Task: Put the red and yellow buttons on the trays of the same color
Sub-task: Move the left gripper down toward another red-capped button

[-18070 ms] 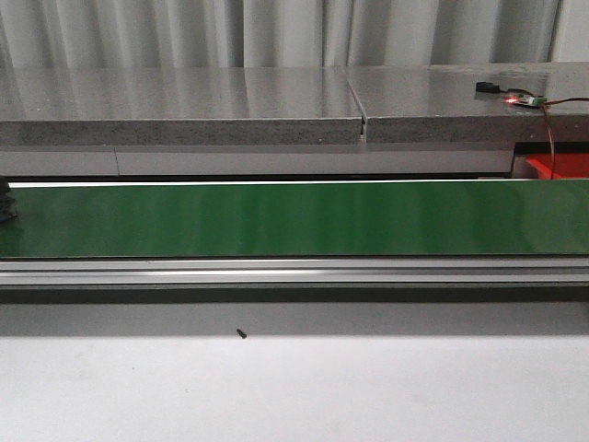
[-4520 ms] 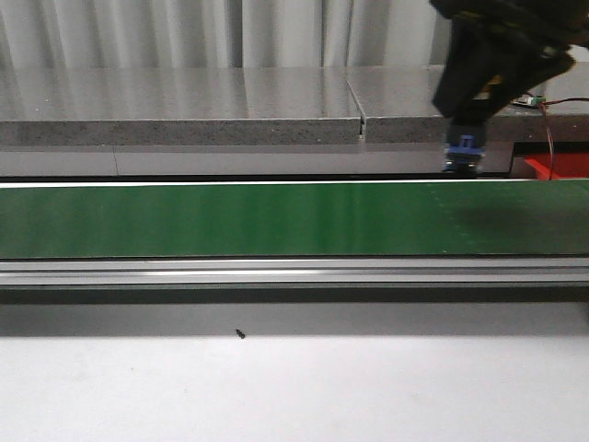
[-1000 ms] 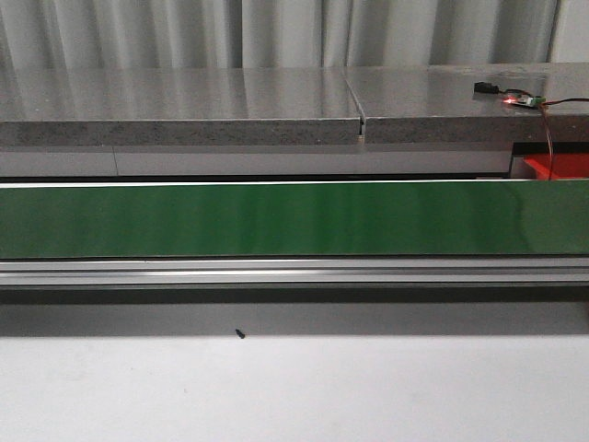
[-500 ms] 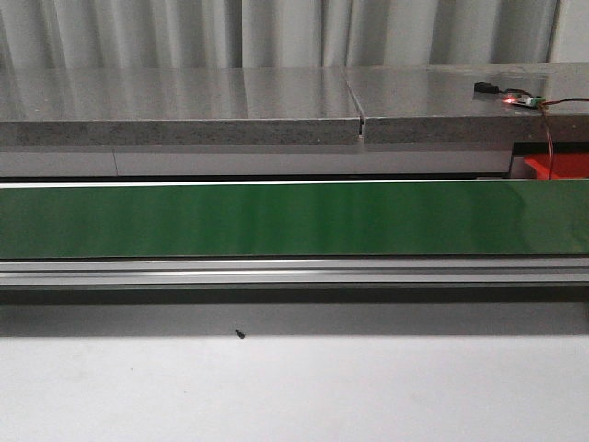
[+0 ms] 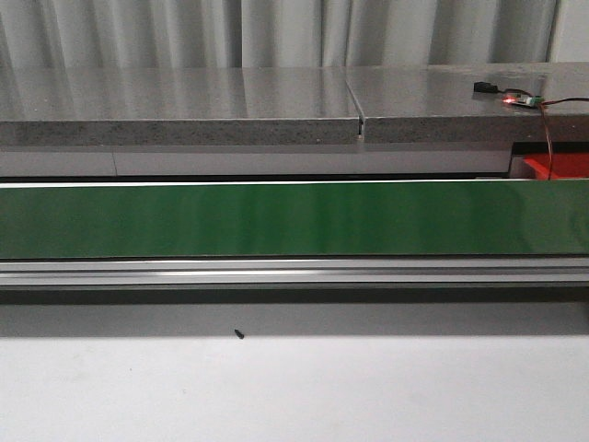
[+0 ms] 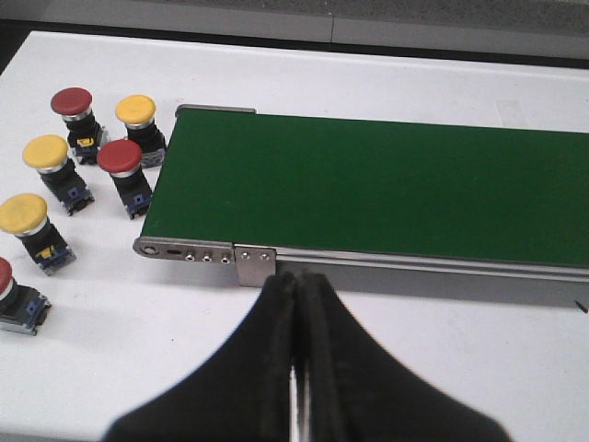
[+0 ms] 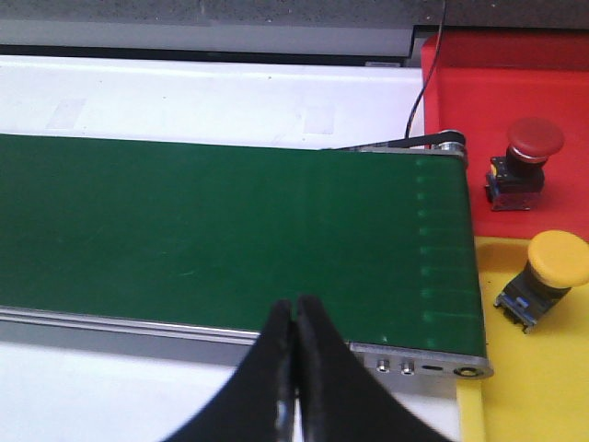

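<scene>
In the left wrist view several loose buttons stand on the white table beside the belt's end: red ones (image 6: 72, 102) (image 6: 120, 157) and yellow ones (image 6: 135, 110) (image 6: 45, 153) (image 6: 22, 214); another red one (image 6: 4, 276) is cut by the frame edge. My left gripper (image 6: 295, 281) is shut and empty above the table by the belt. In the right wrist view a red button (image 7: 536, 139) sits on the red tray (image 7: 497, 74) and a yellow button (image 7: 558, 261) on the yellow tray (image 7: 525, 387). My right gripper (image 7: 294, 308) is shut and empty over the belt's near edge.
The green conveyor belt (image 5: 294, 219) runs across the front view with an aluminium rail (image 5: 294, 272) along its near side. A grey stone shelf (image 5: 184, 106) lies behind it, with a small lit circuit board (image 5: 515, 98) and cable. A corner of the red tray (image 5: 561, 167) shows.
Both my grippers have moved up in the last second. About 4.5 s ago the right arm hung over the belt's right part holding a button; it has since left the front view.
</scene>
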{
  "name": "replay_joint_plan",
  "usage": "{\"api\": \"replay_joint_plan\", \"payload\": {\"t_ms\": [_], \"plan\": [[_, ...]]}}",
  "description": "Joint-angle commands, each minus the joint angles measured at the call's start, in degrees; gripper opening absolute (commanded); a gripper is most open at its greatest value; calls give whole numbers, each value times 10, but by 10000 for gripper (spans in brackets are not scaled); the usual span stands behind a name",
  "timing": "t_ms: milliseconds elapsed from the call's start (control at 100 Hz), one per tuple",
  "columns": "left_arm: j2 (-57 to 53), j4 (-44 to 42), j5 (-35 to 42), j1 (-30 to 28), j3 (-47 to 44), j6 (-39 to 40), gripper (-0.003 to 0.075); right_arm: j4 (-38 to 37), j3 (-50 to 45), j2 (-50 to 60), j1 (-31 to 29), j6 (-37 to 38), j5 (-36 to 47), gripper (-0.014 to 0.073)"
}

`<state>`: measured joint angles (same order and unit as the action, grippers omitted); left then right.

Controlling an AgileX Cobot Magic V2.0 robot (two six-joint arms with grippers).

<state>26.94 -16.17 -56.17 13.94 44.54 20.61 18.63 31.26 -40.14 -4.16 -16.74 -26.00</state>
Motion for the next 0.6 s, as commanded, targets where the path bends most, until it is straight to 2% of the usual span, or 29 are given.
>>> {"api": "replay_joint_plan", "payload": {"t_ms": [0,220,370,430,590], "plan": [[45,-11,52,5,29,19,-18,11,15,3,1,-5,38,-62],[159,-9,93,-8,65,27,-18,11,15,3,1,-5,38,-62],[232,12,131,-72,89,20,-18,11,15,3,1,-5,38,-62],[260,51,154,-108,97,-20,-18,11,15,3,1,-5,37,-62],[328,237,166,-238,119,-184,-18,11,15,3,1,-5,36,-67]]}}
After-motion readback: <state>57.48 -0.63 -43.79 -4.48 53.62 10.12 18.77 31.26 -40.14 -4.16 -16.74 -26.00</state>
